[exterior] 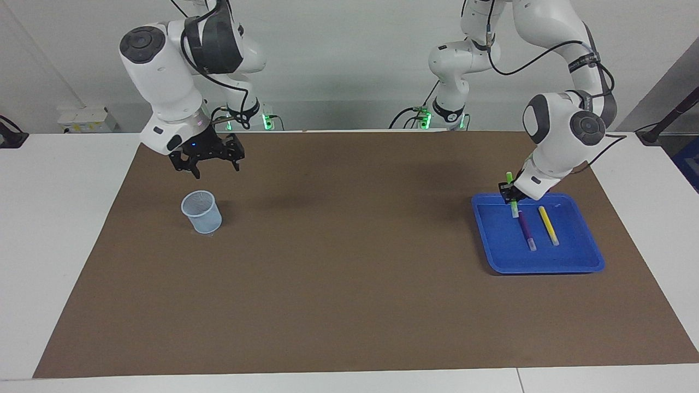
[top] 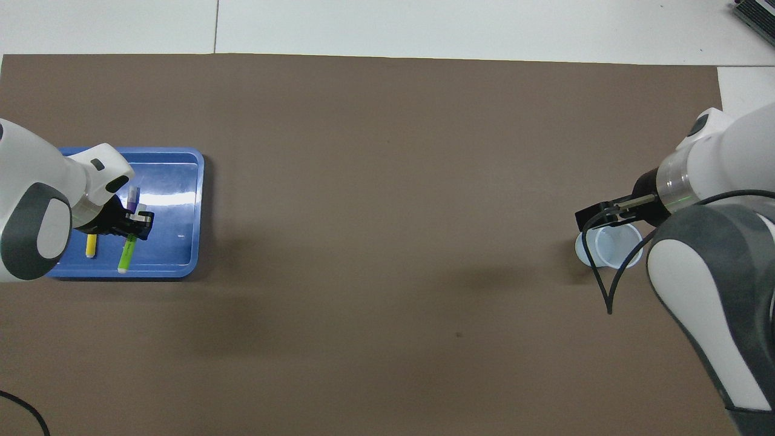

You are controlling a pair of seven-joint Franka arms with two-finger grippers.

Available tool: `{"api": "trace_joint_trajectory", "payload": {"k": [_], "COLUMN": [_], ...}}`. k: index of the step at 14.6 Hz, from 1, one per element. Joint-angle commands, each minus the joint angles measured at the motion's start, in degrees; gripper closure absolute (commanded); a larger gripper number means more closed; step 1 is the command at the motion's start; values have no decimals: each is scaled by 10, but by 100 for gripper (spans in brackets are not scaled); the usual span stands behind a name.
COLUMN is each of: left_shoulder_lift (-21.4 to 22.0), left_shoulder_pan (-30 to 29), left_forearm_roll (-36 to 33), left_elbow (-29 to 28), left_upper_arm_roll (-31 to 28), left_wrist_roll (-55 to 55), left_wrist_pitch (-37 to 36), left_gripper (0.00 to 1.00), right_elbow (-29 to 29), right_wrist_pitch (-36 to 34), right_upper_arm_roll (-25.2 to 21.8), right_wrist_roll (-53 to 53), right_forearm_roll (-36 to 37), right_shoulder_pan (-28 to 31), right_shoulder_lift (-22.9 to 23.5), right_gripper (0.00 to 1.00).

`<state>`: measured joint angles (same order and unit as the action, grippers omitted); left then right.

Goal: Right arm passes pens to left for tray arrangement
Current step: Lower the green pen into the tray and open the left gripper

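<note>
**Last pen going down, and the angle mattered**

The left gripper [exterior: 512, 195] was clenched on the green pen [exterior: 511, 192], holding it over the edge of the blue tray [exterior: 546, 265] closest to the robots, toward the left arm's end of the worktop [exterior: 349, 284]. The purple pen [exterior: 526, 229] and yellow pen [exterior: 548, 224] were already lying flat in the tray side by side, just apart.

My take on doing this step right: the green one was already nearly level, so it only wanted lowering before letting go, otherwise it would probably bounce or roll into the purple one, which lay very close to its pale end. Lowering until the pen rested on the tray floor, laying it parallel to the other two in the free strip beside the purple pen, then releasing looked like the safe way.

Orientation in the facing view: the green pen's long axis ran roughly 12 to 6, pale end down, tilted only slightly. The two resting pens ran about 11 to 5, pale ends at 5.

The right gripper [exterior: 206, 158] hung with its fingers released and empty over the worktop near the small mesh cup [exterior: 201, 212], waiting.
</note>
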<state>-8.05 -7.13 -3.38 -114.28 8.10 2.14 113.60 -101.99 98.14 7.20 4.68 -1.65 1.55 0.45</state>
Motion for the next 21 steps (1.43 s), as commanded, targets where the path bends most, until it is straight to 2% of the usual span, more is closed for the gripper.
{"api": "trace_joint_trajectory", "payload": {"k": [1, 3, 9, 13, 15, 16, 17, 18, 21], "left_shoulder_lift": [-23, -41, -86, -100, -101, -101, -101, -101, -101], "left_shoulder_pan": [-7, -8, -10, -8, -9, -8, -9, -10, -10], "left_forearm_roll": [-15, -28, -31, -32, -69, -80, -80, -80, -80], "left_elbow": [-2, 4, 3, -2, -13, -15, -15, -14, -13], "left_upper_arm_roll": [3, 3, 3, 3, 3, 3, 4, 4, 4], "left_wrist_roll": [6, 6, 2, 1, 6, 6, 6, 6, 5], "left_wrist_pitch": [40, 54, 123, 159, 182, 189, 190, 189, 185], "left_gripper": [100, 100, 100, 100, 100, 84, 19, 0, 0], "right_elbow": [23, 12, 4, -9, -7, -3, 4, 10, 23], "right_wrist_pitch": [-32, -58, -60, -54, -53, -52, -49, -49, -31], "right_upper_arm_roll": [-8, -13, -40, -52, -54, -54, -54, -54, -68], "right_wrist_roll": [6, 3, 5, -1, 1, 1, -1, 0, -1], "right_forearm_roll": [17, 16, 17, 16, 16, 15, 15, 16, 44], "right_shoulder_pan": [-3, -5, -20, -31, -30, -30, -30, -31, -31], "right_shoulder_lift": [17, 5, -2, -13, -11, -11, -6, -5, -7], "right_gripper": [0, 0, 0, 0, 0, 0, 0, 0, 0]}}
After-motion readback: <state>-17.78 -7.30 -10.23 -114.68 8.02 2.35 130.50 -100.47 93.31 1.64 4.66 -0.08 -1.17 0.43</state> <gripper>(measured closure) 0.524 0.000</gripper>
